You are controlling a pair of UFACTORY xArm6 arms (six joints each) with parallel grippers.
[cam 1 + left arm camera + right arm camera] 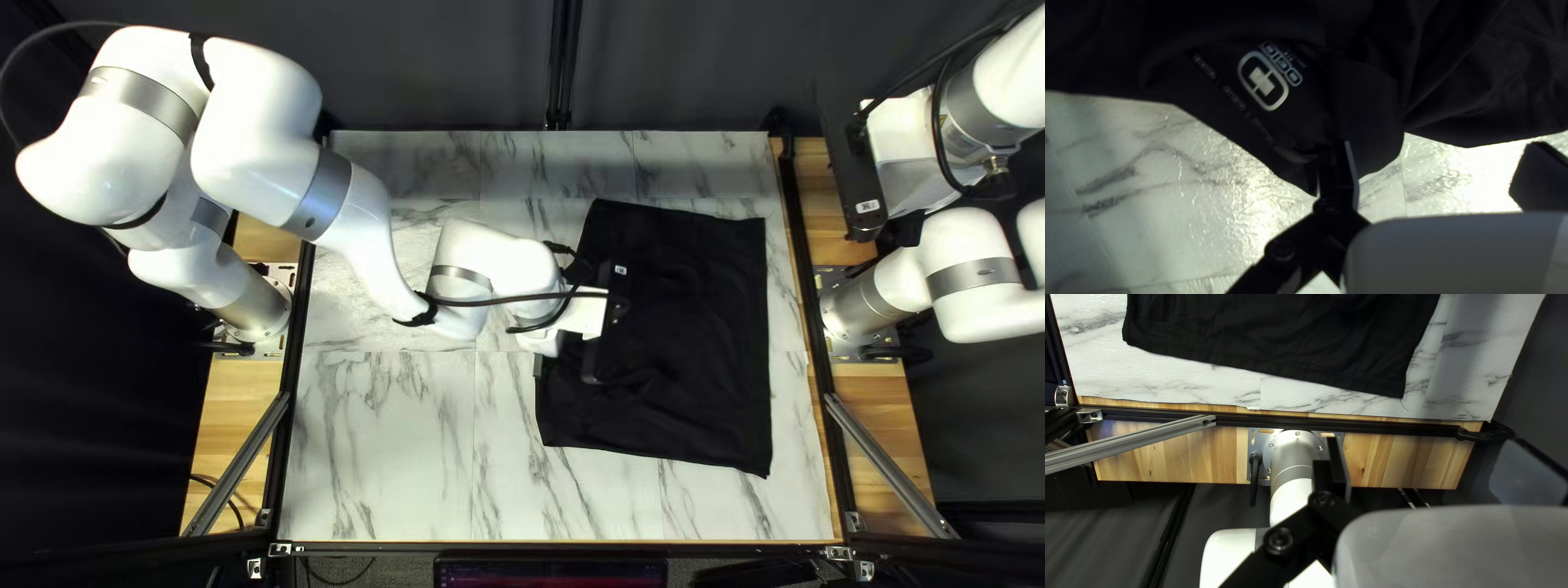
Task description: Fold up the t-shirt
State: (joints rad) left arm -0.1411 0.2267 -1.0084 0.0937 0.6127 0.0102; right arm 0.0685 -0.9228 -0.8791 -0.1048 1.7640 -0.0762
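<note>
The black t-shirt (pixel 686 343) lies folded into a rough rectangle on the marble table (pixel 392 425), right of centre. My left gripper (pixel 602 331) is low over the shirt's left edge. In the left wrist view that gripper (pixel 1437 171) is open, and the shirt's (pixel 1453 61) collar fold with its printed neck label (pixel 1263 79) lies against one finger (pixel 1337 167). The other finger (pixel 1539 175) stands clear over bare marble. My right gripper (pixel 1433 465) is open and empty, held back off the table above its own arm base (pixel 1290 457). Ahead of it lies the shirt's (pixel 1290 335) right edge.
Wooden strips (pixel 816 245) and black frame rails (pixel 824 384) border the marble on both sides. My right arm (pixel 963 278) is folded up beyond the table's right edge. Bare marble stretches left of the shirt and along the near edge.
</note>
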